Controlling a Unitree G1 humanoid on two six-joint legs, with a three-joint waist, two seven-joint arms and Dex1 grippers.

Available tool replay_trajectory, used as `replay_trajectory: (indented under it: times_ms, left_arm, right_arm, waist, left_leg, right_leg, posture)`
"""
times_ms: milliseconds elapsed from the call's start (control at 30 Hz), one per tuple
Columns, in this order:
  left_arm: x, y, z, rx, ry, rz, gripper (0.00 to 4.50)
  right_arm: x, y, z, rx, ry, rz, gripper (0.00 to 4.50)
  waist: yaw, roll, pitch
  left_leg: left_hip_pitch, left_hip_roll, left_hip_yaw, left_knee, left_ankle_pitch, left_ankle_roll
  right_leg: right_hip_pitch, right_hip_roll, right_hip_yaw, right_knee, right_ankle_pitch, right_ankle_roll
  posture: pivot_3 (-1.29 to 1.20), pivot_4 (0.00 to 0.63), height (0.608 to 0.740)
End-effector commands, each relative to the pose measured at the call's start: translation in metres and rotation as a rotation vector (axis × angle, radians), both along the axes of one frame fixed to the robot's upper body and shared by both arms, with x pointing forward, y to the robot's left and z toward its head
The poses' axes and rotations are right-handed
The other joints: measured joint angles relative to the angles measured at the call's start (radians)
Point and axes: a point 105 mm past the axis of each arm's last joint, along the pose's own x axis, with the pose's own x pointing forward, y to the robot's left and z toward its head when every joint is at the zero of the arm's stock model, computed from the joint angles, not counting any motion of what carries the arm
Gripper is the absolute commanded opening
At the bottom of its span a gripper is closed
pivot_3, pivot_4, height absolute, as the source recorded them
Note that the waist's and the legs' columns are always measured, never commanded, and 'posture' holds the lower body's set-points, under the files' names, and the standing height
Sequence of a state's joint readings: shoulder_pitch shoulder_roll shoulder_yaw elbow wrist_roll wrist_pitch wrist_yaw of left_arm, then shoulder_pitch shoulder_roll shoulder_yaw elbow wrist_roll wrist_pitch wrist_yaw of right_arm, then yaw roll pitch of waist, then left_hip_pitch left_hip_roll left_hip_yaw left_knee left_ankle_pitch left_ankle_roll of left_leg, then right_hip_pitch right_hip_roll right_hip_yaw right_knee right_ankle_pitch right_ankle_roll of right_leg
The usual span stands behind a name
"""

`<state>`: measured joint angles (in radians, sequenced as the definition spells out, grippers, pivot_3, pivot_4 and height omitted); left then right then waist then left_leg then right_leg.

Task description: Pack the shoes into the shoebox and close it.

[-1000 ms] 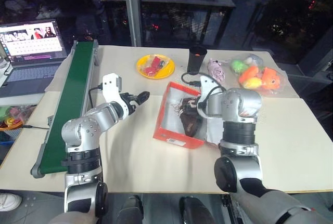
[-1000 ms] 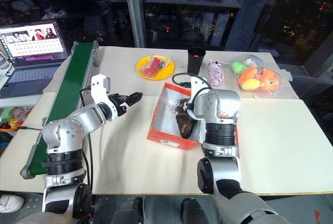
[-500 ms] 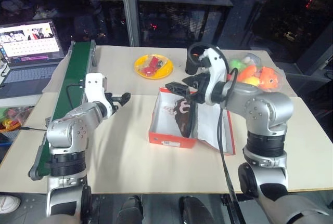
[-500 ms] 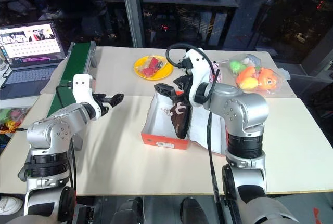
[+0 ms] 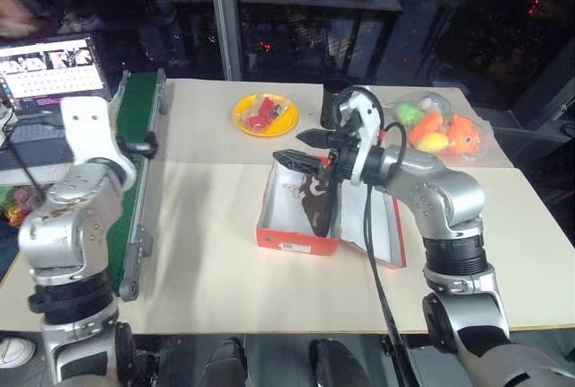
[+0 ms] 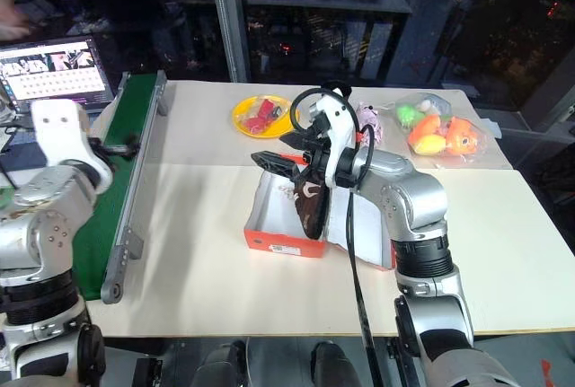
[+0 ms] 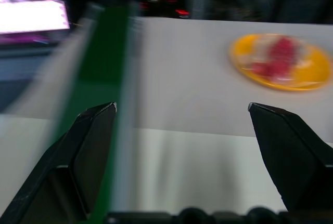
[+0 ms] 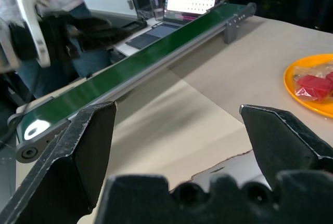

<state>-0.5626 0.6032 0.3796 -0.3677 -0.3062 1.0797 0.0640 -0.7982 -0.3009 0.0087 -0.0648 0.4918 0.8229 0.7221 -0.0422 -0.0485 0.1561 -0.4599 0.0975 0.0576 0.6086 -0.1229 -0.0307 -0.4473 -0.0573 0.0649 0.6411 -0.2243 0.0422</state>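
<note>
Left gripper point(image 7: 182, 130) has swung out to nine o'clock over the conveyor point(image 5: 126, 216), jaws wide; right gripper point(image 5: 301, 146) gapes empty above shoebox point(image 5: 296, 236) holding one shoe

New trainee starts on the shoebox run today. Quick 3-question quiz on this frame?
1. True or false: the shoebox has its lid shut.
2. Which holds red items: A the yellow plate, B the green conveyor, C the laptop?
3. The right gripper hovers over the box with its fingers ____.

Key: 1 false, the lid lies open with one shoe inside. 2 A. 3 open.
</note>
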Motion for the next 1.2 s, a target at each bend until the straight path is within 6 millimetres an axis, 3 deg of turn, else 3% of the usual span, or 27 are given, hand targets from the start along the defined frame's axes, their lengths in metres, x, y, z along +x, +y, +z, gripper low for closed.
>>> replay_trajectory:
  times_ms: [33,167,267,533,867,1200]
  left_arm:
    - [-0.014,0.014,0.032,0.064,-0.084,0.075,4.33]
    - [-0.02,0.033,0.003,0.0,-0.024,0.099,4.33]
    - [-0.02,0.033,-0.021,-0.035,-0.05,0.031,4.33]
    - [-0.01,0.043,-0.054,-0.09,-0.06,-0.007,4.33]
    - [0.013,0.055,-0.075,-0.113,-0.039,-0.052,4.33]
    - [0.044,0.046,-0.078,-0.141,-0.024,-0.134,4.33]
  right_arm:
    - [-0.002,0.006,0.011,0.018,-0.078,0.039,4.48]
    - [-0.005,0.017,0.008,-0.019,-0.128,0.077,4.48]
    - [-0.005,0.025,0.008,-0.031,-0.189,0.07,4.48]
    - [-0.004,0.027,0.0,-0.033,-0.188,-0.007,4.48]
    - [0.005,0.009,-0.016,-0.08,-0.128,-0.193,4.48]
    - [0.0,0.007,-0.018,-0.079,-0.099,-0.224,4.48]
  waist:
    - [0.0,0.0,0.0]
    - [0.0,0.0,0.0]
    - [-0.001,0.0,0.0]
    - [0.012,-0.003,-0.001]
    - [0.025,-0.003,-0.001]
    - [0.028,-0.003,-0.001]
  left_leg:
    - [0.0,0.0,0.0,0.0,0.0,-0.001]
    - [0.0,0.0,0.0,0.0,-0.003,-0.005]
    - [0.0,0.0,0.001,0.0,-0.003,-0.005]
    - [0.0,0.0,0.001,0.001,-0.003,-0.008]
    - [0.0,0.001,0.002,0.0,-0.003,-0.008]
    - [0.0,0.001,0.002,0.0,-0.002,-0.007]
  right_leg:
    - [0.0,0.0,0.0,0.0,0.0,0.0]
    - [0.0,0.0,0.0,0.0,0.0,0.0]
    - [-0.001,0.0,0.0,0.001,0.0,0.0]
    - [-0.001,0.0,0.0,0.002,0.001,-0.002]
    - [-0.003,0.0,0.0,0.003,0.002,-0.003]
    - [-0.003,0.0,0.0,0.003,0.002,-0.003]
  posture:
    - [0.0,0.15,0.736]
    - [0.0,0.15,0.736]
    - [0.0,0.15,0.736]
    - [0.0,0.15,0.736]
    - [0.0,0.15,0.736]
    - [0.0,0.15,0.736]
